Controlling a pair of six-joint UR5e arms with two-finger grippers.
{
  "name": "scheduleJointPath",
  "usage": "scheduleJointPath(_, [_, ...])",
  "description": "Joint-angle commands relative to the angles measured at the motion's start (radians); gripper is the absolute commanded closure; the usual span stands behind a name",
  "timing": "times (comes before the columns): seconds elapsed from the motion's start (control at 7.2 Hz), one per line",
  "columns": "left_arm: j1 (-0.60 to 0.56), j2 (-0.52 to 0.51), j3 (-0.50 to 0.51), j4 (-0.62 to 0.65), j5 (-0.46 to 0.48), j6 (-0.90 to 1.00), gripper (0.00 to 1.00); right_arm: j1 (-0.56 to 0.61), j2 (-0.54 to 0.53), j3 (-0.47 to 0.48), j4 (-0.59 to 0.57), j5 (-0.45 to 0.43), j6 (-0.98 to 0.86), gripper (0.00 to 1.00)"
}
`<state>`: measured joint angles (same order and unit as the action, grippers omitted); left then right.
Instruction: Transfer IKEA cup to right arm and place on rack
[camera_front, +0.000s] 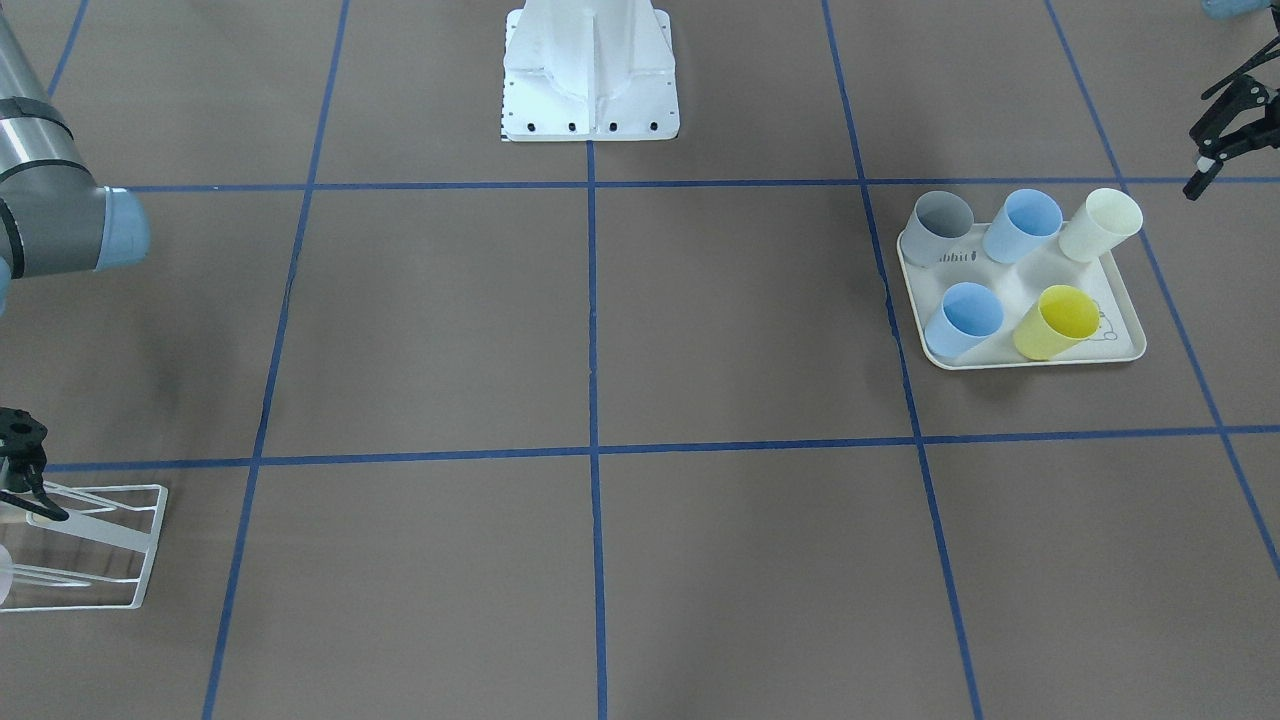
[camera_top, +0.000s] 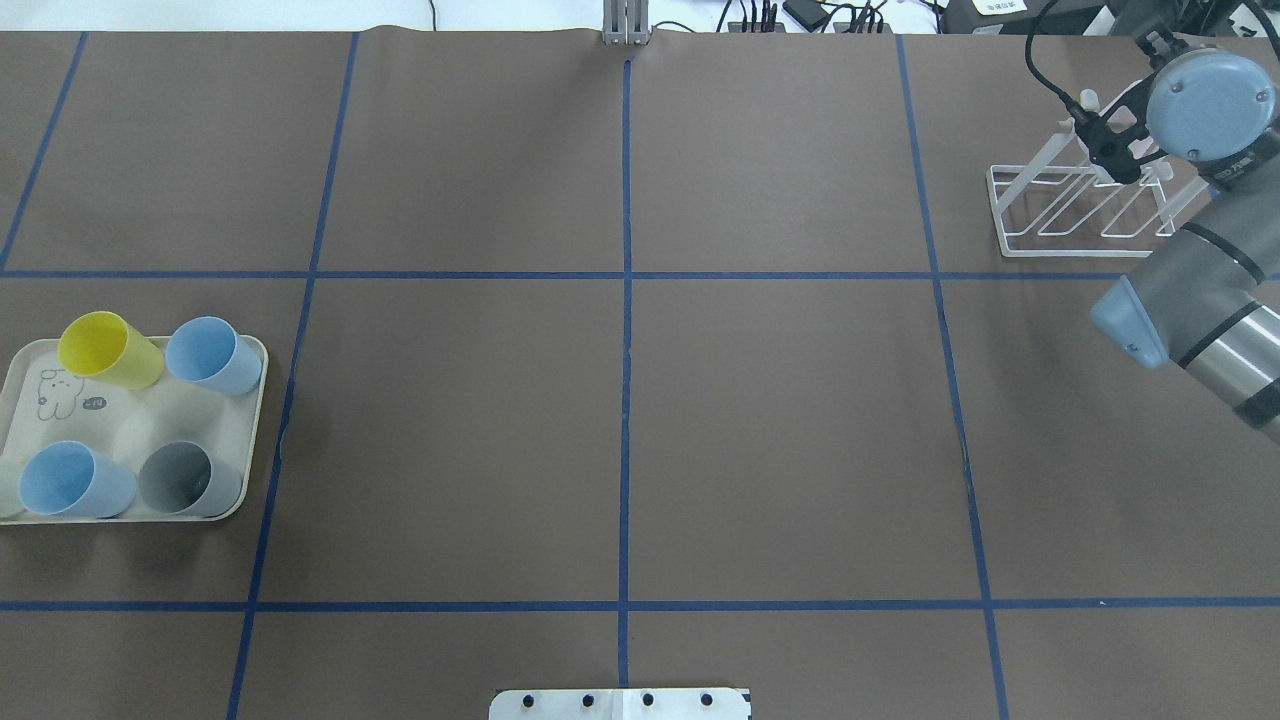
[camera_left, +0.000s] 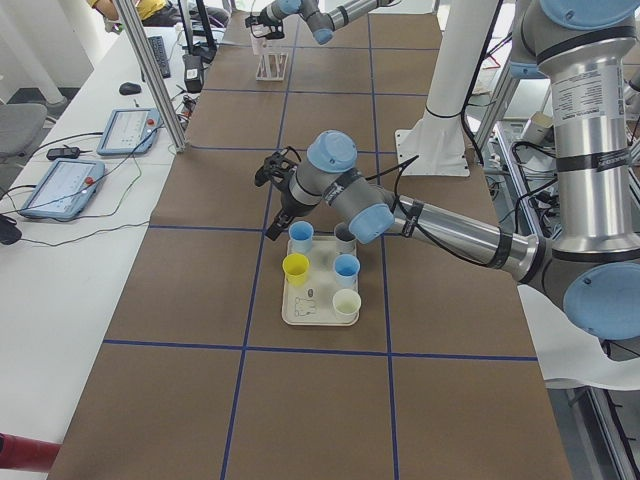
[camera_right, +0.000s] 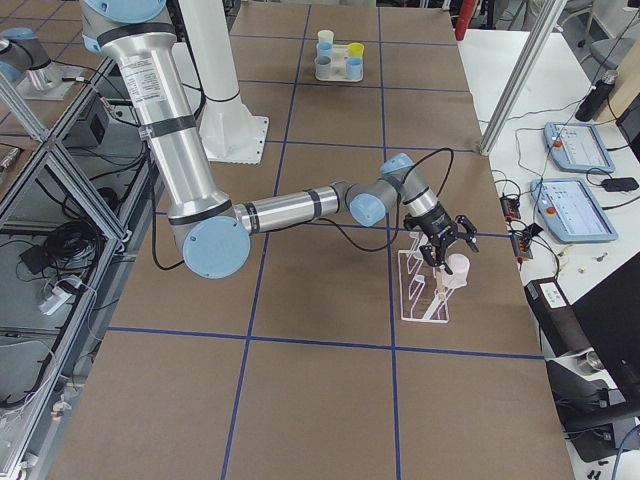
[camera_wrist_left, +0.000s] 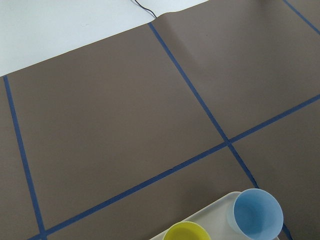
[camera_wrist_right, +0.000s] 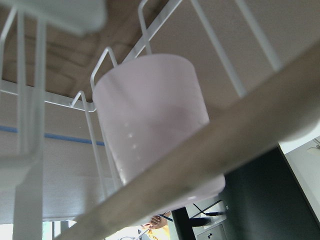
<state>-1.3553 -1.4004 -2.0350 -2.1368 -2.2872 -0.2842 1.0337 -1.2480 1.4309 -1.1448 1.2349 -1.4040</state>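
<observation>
Arm R (camera_right: 290, 208) stretched out over rack (camera_right: 420, 295), its jaws spread, prob. clear of pink cup (camera_right: 459, 268); L jaws open, empty.

We can read only one piece of lettering. On the cream tray (camera_front: 1040, 362), right at the foot of the grey cup (camera_front: 940, 228), dark letters spell "abbit", and the cup hides the start of the word. In the overhead view the same tray bears a line drawing of a rabbit (camera_top: 55, 392), with a small mark just beside it that we cannot make out. Dark printing runs along the silver tubes of the left arm (camera_left: 585, 110) and the right arm (camera_right: 160, 110), too small for us to read.
</observation>
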Motion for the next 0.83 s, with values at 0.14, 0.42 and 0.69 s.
scheduleJointPath(0.14, [-0.001,0.003,0.002,-0.003,0.005,-0.001,0.0,0.0,0.039,0.057,-0.003,0.049,0.099,0.02])
scheduleJointPath(0.42, [0.001,0.003,0.016,-0.011,0.018,0.003,0.0,0.002,0.029,0.19,-0.009,0.299,0.448,0.02])
scheduleJointPath(0.69, [0.004,0.001,0.038,-0.012,0.102,0.004,0.0,0.002,0.009,0.307,-0.007,0.518,0.885,0.01])
